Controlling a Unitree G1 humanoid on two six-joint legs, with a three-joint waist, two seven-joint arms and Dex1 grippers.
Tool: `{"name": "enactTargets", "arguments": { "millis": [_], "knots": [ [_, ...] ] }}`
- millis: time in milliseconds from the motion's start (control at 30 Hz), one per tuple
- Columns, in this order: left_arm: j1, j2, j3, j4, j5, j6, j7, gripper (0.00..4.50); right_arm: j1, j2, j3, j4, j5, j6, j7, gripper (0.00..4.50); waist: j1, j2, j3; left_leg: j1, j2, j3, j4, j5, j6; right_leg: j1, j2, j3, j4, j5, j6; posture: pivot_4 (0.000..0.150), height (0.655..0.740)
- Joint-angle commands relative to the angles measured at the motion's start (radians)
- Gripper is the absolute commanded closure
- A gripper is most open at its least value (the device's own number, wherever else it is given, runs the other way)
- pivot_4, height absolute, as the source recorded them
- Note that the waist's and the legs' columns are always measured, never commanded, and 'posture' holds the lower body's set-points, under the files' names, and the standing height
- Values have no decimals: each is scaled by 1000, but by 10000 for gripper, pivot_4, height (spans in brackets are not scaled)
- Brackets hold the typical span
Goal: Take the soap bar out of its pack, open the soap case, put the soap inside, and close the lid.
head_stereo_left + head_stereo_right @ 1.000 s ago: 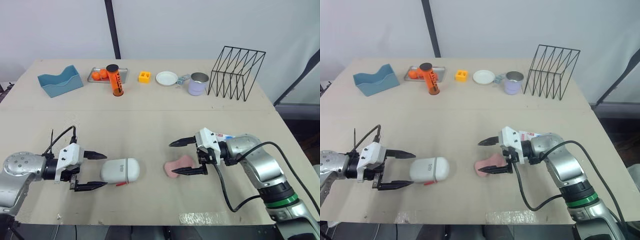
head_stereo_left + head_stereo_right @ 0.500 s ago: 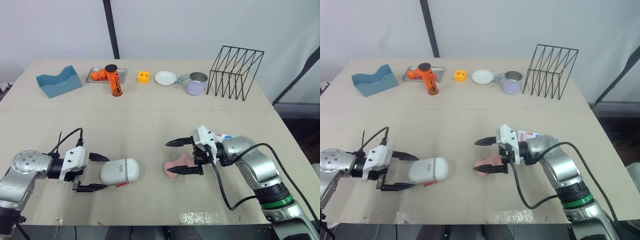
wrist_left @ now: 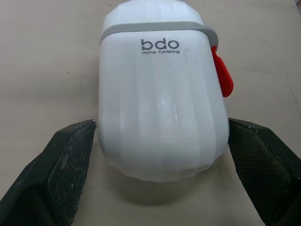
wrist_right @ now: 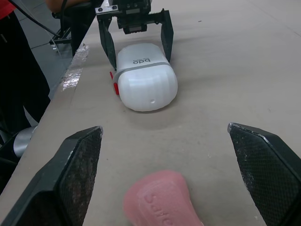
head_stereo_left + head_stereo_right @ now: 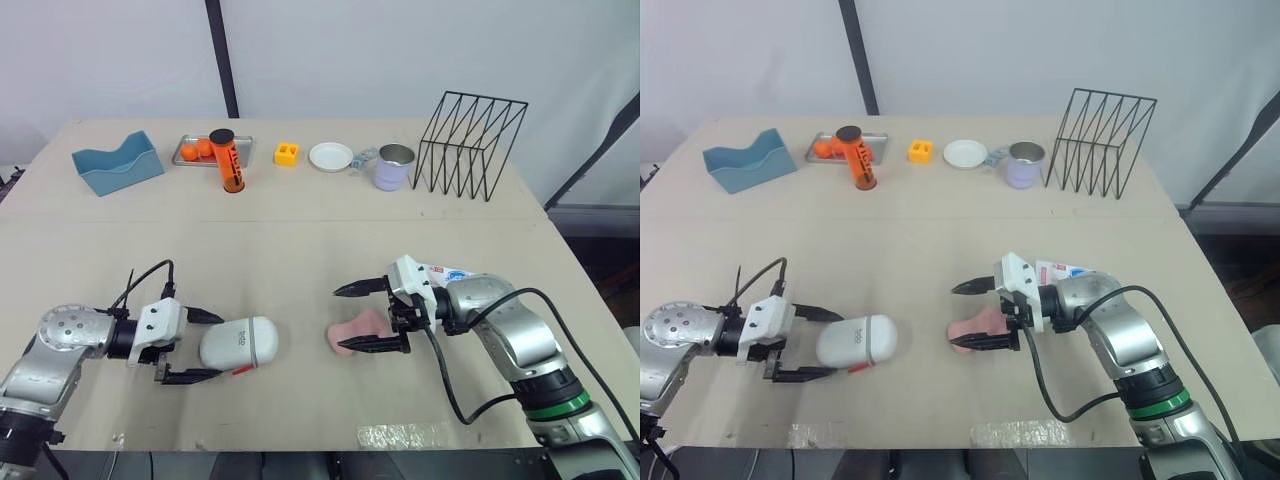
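Left gripper point(image 5: 209, 346) wide open, fingers straddling one end of the closed white case point(image 5: 243, 341), not clamped. Right gripper point(image 5: 362, 319) wide open, holding nothing; pink soap point(image 5: 356, 332) lies on the table point(image 5: 300, 235) between its fingers.

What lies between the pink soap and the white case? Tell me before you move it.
Nothing visible: only bare table lies between the soap and the case. The case's lid is shut, though, and the left gripper straddles its far end, open. The right gripper is open around the soap.
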Motion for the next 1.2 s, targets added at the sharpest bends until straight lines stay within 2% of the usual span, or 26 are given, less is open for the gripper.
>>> {"name": "enactTargets", "arguments": {
  "millis": [33,1200],
  "knots": [
    [-6,-2,10,10,5,-26,10,0,2,-11,-14,-43,6,-12,3,897,0,0,0,0,0,0,0,0,0,0,0,0,0,0,0,1500,7400],
    [-12,-23,-4,35,18,-54,27,0,-3,-17,-12,-40,3,-7,2,897,0,0,0,0,0,0,0,0,0,0,0,0,1,0,0,1500,7400]
  ]
}}
